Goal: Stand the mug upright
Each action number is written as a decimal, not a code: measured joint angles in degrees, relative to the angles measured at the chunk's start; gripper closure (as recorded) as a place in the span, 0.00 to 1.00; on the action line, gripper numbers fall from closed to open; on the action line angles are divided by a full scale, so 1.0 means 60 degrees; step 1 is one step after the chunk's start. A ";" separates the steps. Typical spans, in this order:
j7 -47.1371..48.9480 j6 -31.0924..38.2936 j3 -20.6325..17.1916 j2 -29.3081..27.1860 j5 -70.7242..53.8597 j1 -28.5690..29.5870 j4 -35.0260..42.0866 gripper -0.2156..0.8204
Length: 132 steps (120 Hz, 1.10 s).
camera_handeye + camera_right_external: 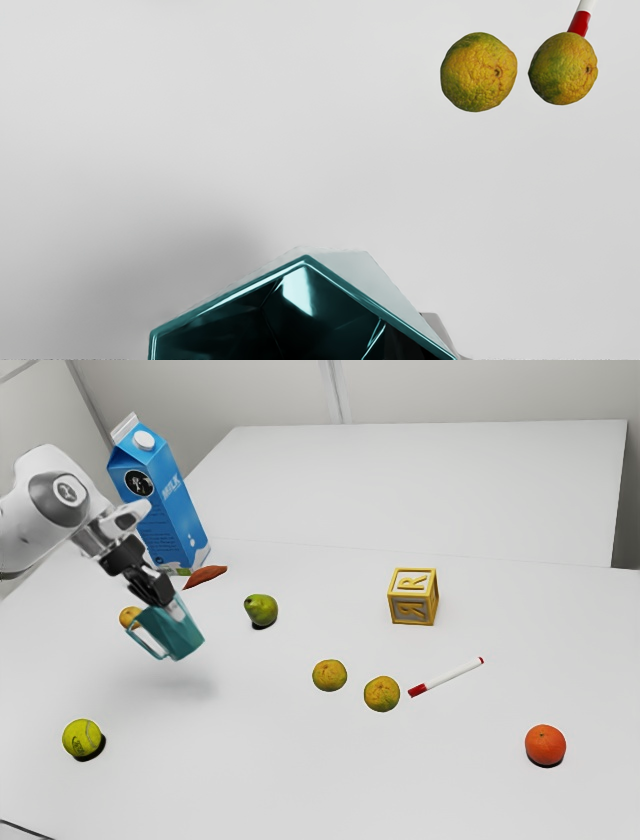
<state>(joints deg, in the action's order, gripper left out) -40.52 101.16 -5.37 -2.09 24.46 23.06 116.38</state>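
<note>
The teal mug (177, 634) hangs above the table in the exterior view, leaning, its mouth up toward the hand and its handle on the exterior view's left. My gripper (158, 598) is shut on the mug's wall near the rim. A soft shadow lies on the table below, apart from the mug. In the wrist view the faceted mug (305, 295) shows its open mouth and dark inside, with the gripper (422, 337) at the rim, partly cut off by the bottom edge.
On the white table (270, 770) are a tennis ball (82, 738), a pear (261, 609), two yellow-green citrus fruits (330, 675), a marker (447, 677), a letter block (413, 597) and an orange (545, 745). A milk carton (160, 500) stands behind the hand.
</note>
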 joint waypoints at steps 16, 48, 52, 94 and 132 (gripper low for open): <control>0.0575 0.0353 0.0013 -0.0439 -0.0552 -0.0594 0.0396 0.97; 0.1593 0.1739 0.0012 -0.1015 -0.1540 -0.1535 0.1496 0.97; 0.1698 0.1960 0.0010 -0.1079 -0.1616 -0.1613 0.1670 0.97; 0.2540 0.4310 0.0001 -0.1344 -0.2318 -0.2447 0.2802 0.97; 0.3068 0.5332 0.0001 -0.1941 -0.2518 -0.2715 0.3903 0.97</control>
<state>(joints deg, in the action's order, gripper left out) -22.11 133.16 -5.36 -13.74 9.35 6.77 139.80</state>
